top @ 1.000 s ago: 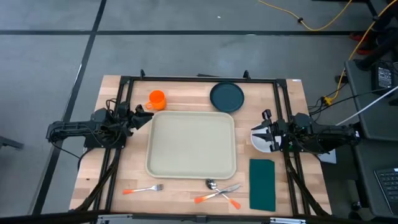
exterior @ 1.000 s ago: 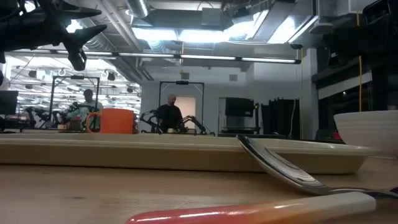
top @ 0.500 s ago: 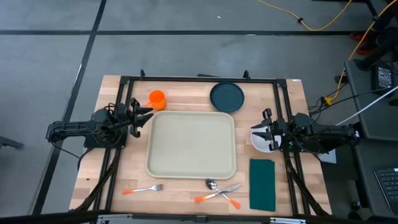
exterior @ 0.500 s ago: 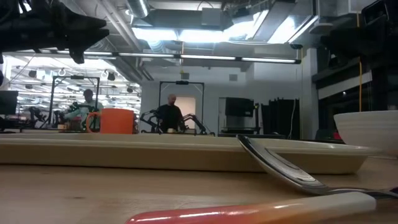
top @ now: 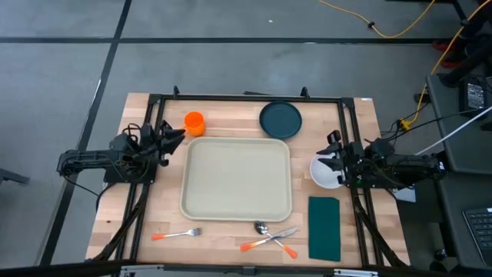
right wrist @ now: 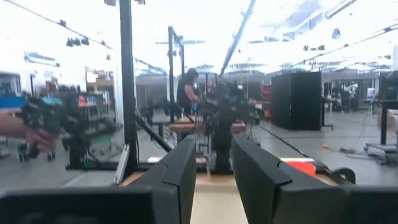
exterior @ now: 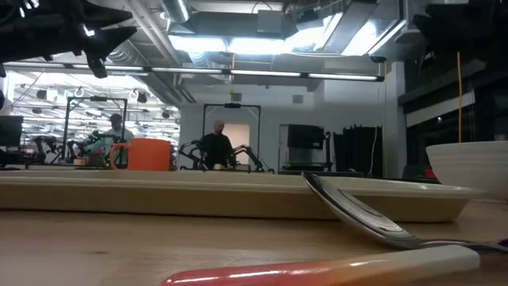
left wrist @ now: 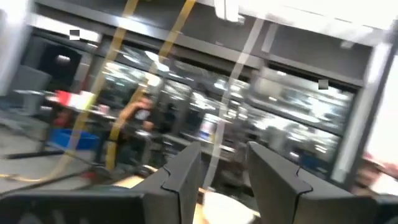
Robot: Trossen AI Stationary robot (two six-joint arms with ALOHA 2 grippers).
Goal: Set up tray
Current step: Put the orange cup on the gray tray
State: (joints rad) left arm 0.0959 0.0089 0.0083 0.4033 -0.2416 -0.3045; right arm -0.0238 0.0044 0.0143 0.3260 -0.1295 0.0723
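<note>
The tray point(top: 237, 178) lies in the middle of my wooden table point(top: 154, 219): large, pale beige, rectangular with rounded corners and a low raised rim, its floor bare. From table height it shows as a long flat beige band with a shallow lip.

My left gripper point(top: 171, 137) hangs above the table just off the tray's far left corner, near the orange cup point(top: 194, 122); its fingers point(left wrist: 180, 174) stand parted with nothing between them. My right gripper point(top: 332, 155) sits off the tray's right edge, over the white bowl point(top: 324, 172); its fingers point(right wrist: 185, 163) show a narrow gap and hold nothing.

A dark teal plate point(top: 280, 120) rests beyond the tray's far edge. A dark green napkin point(top: 324, 228) lies near the right front corner. An orange-handled fork point(top: 175, 234) and crossed orange-handled spoon and knife point(top: 270, 237) lie along the tray's near edge.
</note>
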